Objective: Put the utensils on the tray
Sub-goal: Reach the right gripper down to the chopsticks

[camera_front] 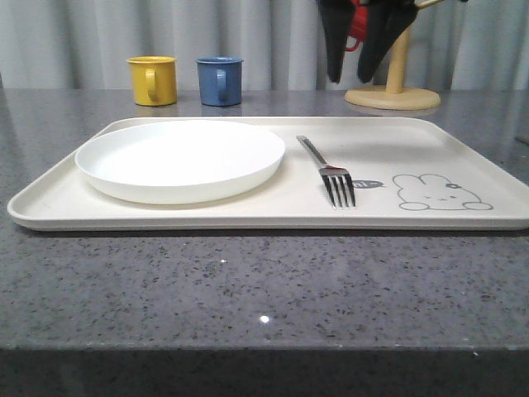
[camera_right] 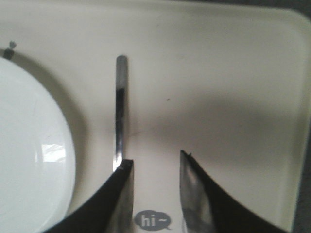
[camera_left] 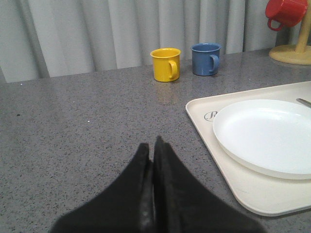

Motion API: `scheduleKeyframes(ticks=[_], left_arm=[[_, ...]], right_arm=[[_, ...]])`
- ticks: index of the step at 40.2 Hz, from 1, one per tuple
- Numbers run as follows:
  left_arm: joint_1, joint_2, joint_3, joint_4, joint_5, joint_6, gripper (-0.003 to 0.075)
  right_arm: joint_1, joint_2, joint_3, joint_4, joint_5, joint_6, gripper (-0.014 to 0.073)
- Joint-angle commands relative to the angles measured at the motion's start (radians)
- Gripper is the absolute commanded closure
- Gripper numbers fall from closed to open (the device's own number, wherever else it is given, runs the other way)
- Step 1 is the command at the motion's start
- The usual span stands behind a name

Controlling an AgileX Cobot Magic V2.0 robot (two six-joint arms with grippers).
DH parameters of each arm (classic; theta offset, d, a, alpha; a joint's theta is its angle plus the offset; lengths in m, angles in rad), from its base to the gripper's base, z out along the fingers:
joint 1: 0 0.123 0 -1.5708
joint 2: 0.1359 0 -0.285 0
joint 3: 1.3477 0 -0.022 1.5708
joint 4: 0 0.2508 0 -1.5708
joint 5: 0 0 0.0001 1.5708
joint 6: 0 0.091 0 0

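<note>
Where the speckled grey desk (camera_front: 248, 281) meets a pale curtain, a large cream tray (camera_front: 463, 149) lies flat with a round white plate (camera_front: 180, 159) resting on its left half and a silver fork (camera_front: 329, 172) lying to the right of the plate, tines toward the camera, just beside a grey rabbit drawing (camera_front: 440, 192). In the right wrist view the right claw (camera_right: 155, 165) hangs over the tray with its two dark fingers spread apart and holding nothing; the fork handle (camera_right: 120, 111) runs straight away from the tip of one finger, so close that whether they touch cannot be told, the plate (camera_right: 29, 155) lies on the outer side of that same finger, and a small "hi" bubble (camera_right: 152, 221) printed on the tray sits between the fingers. In the left wrist view the left claw (camera_left: 152, 148) is pressed together, empty, above bare desk (camera_left: 73, 136), with the tray's corner (camera_left: 199, 109) and the plate (camera_left: 267, 136) off to one side of it. Beyond the left claw stand a yellow mug (camera_left: 165, 64) and a blue mug (camera_left: 205, 59), side by side near the curtain, and farther over a red mug (camera_left: 285, 12) hangs on a wooden stand (camera_left: 291, 52).
</note>
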Motion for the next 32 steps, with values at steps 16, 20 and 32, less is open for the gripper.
scheduleKeyframes(ticks=[16,20,32], left_arm=[[-0.006,0.009,-0.028,-0.011,-0.083,-0.005,0.0738],[-0.006,0.009,-0.028,-0.011,-0.083,-0.005,0.0738],[-0.006,0.009,-0.028,-0.011,-0.083,-0.005,0.0738]], right_arm=[[-0.418,-0.258,0.264,0.012,0.064,-0.309,0.0324],[-0.519,-0.271,0.343,0.055,0.023,-0.369,0.0324],[-0.596,-0.271,0.462,0.149,-0.082,-0.512,0.0307]])
